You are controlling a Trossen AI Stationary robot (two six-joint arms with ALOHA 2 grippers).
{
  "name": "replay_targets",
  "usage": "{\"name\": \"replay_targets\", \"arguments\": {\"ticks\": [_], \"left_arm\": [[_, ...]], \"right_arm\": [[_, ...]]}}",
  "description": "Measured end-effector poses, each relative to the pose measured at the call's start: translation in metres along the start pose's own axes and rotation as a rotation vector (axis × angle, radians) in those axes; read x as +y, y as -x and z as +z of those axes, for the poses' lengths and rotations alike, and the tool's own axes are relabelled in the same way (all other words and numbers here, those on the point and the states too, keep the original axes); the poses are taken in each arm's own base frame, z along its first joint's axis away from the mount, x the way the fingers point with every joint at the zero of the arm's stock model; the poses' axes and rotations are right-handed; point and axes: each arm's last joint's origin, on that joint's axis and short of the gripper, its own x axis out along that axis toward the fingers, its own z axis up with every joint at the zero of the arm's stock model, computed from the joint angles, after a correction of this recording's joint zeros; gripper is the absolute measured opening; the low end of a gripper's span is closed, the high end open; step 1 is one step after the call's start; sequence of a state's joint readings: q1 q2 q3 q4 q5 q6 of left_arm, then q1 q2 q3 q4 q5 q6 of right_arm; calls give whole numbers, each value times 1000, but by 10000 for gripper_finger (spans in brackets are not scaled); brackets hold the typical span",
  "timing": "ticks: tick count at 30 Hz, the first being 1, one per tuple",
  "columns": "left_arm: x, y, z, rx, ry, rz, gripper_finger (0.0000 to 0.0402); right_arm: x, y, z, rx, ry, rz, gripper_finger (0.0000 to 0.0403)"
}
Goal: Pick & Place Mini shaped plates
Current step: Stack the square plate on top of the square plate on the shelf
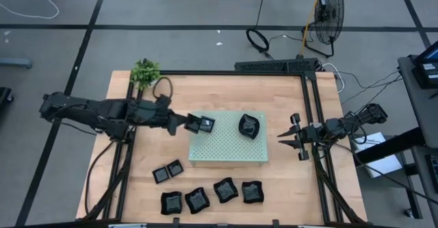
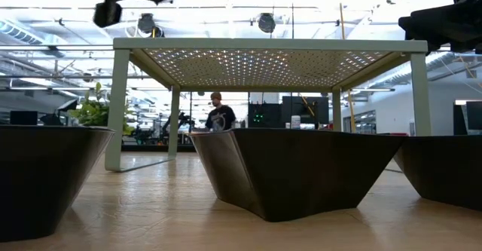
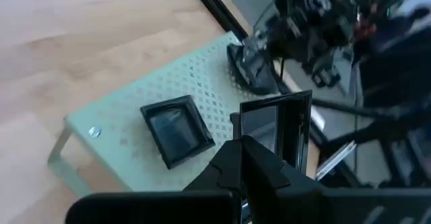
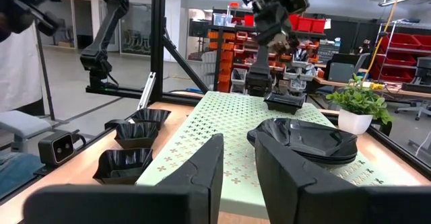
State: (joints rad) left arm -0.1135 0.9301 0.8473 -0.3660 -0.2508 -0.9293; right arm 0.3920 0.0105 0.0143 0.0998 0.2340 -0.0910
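Note:
My left gripper (image 1: 192, 123) hovers over the left end of the pale green perforated board (image 1: 229, 149), shut on a small glossy black square plate (image 3: 276, 124). Another small square plate (image 3: 176, 131) lies flat on the board below it. A rounded black plate (image 1: 249, 126) rests on the board's far right part. Two small square plates (image 1: 168, 172) and several wavy-edged ones (image 1: 211, 196) sit on the table near the front edge. My right gripper (image 1: 299, 138) waits open at the table's right side, with nothing between its fingers. My left gripper pinches the square plate by one rim (image 3: 258, 142) between its two shut fingers (image 3: 236, 158). The fingers come from the table's left, slanting a little downward. The plate stands on edge beyond the fingertips, lifted clear of the board.
A potted green plant (image 1: 145, 71) stands at the table's far left corner. A black frame (image 1: 311, 111) runs along the table's edges. Bare wood lies between the board and the front row of plates. A person (image 2: 219, 115) stands far behind the table.

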Motion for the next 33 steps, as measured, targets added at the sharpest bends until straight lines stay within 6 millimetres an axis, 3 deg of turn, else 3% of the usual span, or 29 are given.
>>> {"name": "replay_targets", "arguments": {"ticks": [4, 15, 20, 26, 33], "left_arm": [[1, -19, 9, 48, -18, 26, 8], [28, -66, 18, 159, 18, 126, 13], [32, -74, 18, 182, 15, 132, 4], [34, -77, 17, 193, 11, 142, 20], [33, -76, 17, 192, -11, 138, 4]], "right_arm": [[0, 0, 0, 0, 0, 0, 75], [0, 0, 0, 0, 0, 0, 75], [0, 0, 0, 0, 0, 0, 75], [0, 0, 0, 0, 0, 0, 75], [0, 0, 0, 0, 0, 0, 75]]}}
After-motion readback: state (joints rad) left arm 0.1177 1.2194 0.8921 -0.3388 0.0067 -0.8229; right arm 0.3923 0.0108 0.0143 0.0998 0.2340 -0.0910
